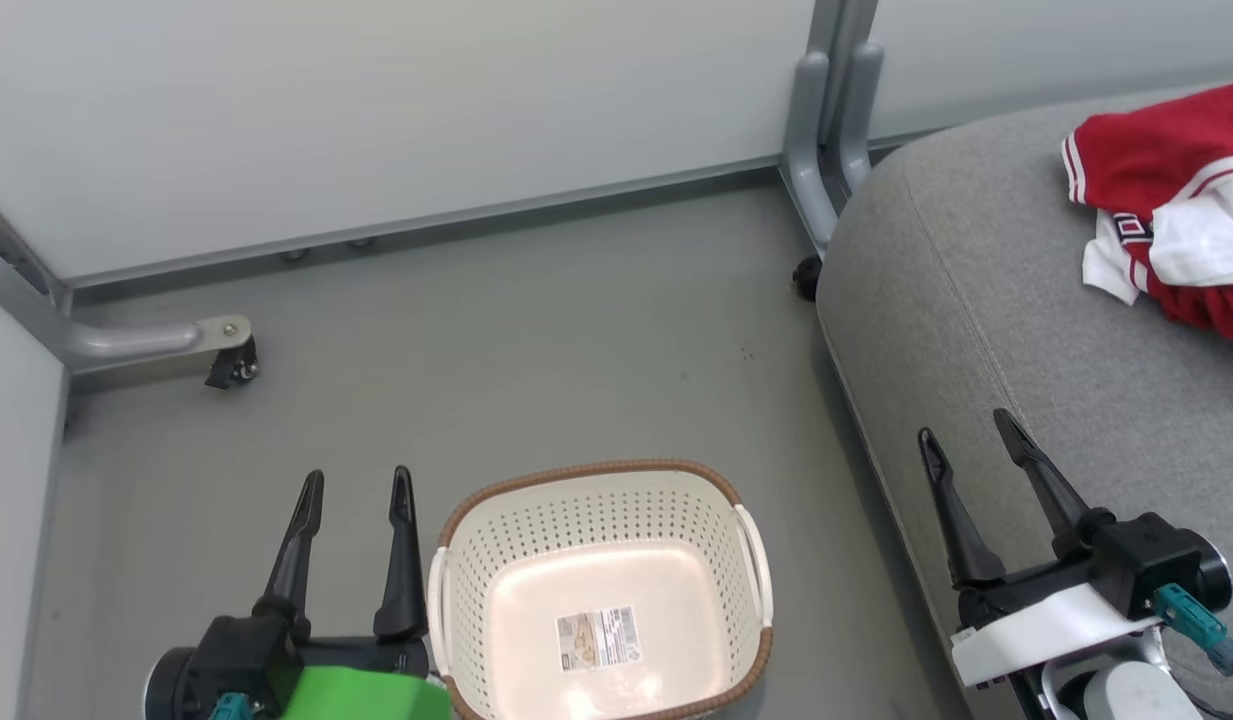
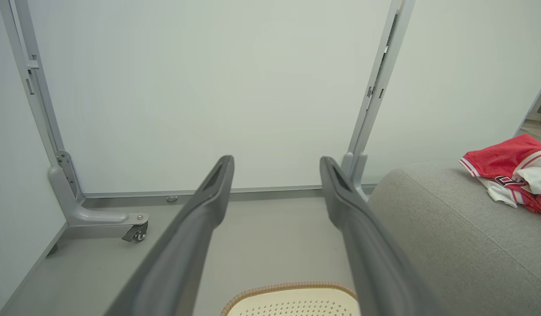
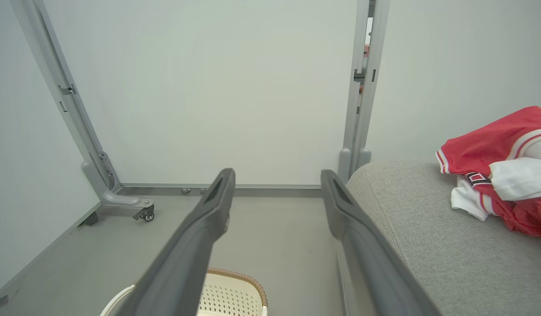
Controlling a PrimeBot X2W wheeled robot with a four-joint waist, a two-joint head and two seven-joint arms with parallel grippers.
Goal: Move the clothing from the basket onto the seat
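The red clothing [image 1: 1171, 200] with white sleeves lies bunched on the grey seat [image 1: 976, 300] at the far right; the wrist views also catch the clothing [image 2: 511, 177] [image 3: 498, 169] on the seat [image 2: 450, 237] [image 3: 428, 232]. The cream basket [image 1: 601, 595] stands on the floor near the bottom centre, nothing in it but a label sticker. Its brown rim [image 2: 292, 289] [image 3: 235, 281] peeks in at the bottom of both wrist views. My left gripper [image 1: 359, 483] is open just left of the basket. My right gripper [image 1: 966, 428] is open over the seat's left edge.
Grey partition panels stand behind, on metal feet [image 1: 821, 170], one with a caster [image 1: 231, 368]. A small dark foot [image 1: 806, 278] sits at the seat's back corner. Grey floor [image 1: 536, 350] stretches between basket and panels.
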